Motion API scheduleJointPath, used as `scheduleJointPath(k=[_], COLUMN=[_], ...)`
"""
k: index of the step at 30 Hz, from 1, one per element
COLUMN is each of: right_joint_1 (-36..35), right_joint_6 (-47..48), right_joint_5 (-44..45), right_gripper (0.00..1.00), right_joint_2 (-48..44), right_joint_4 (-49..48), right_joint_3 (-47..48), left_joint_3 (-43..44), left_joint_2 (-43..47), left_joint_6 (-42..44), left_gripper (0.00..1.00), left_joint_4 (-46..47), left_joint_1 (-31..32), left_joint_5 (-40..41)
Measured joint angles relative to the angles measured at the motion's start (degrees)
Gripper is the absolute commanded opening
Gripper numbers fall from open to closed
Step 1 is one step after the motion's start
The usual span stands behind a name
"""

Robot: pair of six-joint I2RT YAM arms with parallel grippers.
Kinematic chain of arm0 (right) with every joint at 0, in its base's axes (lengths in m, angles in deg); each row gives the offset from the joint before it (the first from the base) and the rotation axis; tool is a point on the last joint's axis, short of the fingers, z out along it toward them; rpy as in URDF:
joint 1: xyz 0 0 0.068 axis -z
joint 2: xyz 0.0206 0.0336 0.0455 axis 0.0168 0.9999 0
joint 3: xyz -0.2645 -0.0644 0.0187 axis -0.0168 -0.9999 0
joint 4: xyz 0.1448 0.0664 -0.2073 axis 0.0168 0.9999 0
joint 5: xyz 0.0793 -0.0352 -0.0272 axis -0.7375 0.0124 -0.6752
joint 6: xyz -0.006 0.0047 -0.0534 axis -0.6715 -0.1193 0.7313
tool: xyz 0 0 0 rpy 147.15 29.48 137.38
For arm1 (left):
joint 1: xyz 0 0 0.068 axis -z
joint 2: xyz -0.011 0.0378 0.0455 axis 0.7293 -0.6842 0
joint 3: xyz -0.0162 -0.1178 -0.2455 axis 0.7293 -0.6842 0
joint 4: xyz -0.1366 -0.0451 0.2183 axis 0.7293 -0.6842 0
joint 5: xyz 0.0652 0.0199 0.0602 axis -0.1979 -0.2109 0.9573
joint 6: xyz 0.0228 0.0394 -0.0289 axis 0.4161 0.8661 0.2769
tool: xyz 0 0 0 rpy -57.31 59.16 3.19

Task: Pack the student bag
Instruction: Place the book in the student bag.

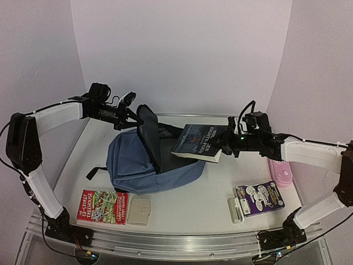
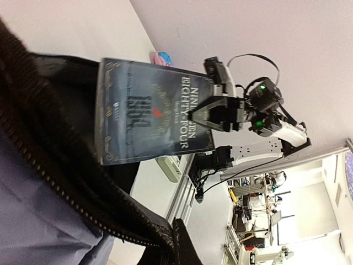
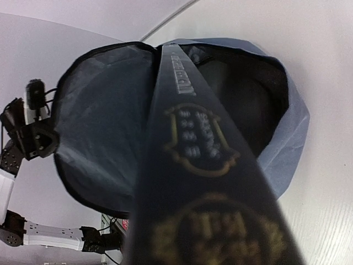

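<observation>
The slate-blue student bag (image 1: 135, 165) lies in the middle of the table with its main flap (image 1: 149, 135) lifted upright. My left gripper (image 1: 128, 118) is shut on the top edge of that flap and holds it open; in the left wrist view the black zipper edge (image 2: 66, 182) shows, and the fingers are hidden. My right gripper (image 1: 229, 144) is shut on a dark book, "Nineteen Eighty-Four" (image 1: 198, 142), held above the table with its far end at the bag's opening. The book (image 3: 193, 138) fills the right wrist view and points at the dark open inside (image 3: 248, 94).
A red Treehouse book (image 1: 102, 206) and a beige flat case (image 1: 139, 211) lie at the front left. A purple comic book (image 1: 260, 197) and a small white item (image 1: 236, 210) lie at the front right. A pink pencil case (image 1: 280, 172) lies under the right arm.
</observation>
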Motion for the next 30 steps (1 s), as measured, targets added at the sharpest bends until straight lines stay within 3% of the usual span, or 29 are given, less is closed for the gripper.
scheduleJointPath(k=[8, 30], right_joint_1=[-0.45, -5.02], right_joint_6=[-0.68, -1.68], right_joint_5=[-4.55, -11.29], right_gripper=[0.00, 0.00], right_joint_2=[6.95, 27.64], right_joint_4=[-1.31, -6.38], right_joint_3=[0.79, 17.72], left_joint_3=[1.86, 3.30], left_joint_2=[0.12, -1.43], left_joint_6=[2.47, 2.95], left_gripper=[0.00, 0.00], left_joint_4=[-1.61, -1.39], left_joint_1=[0.00, -0.02], left_joint_5=[-4.22, -9.14])
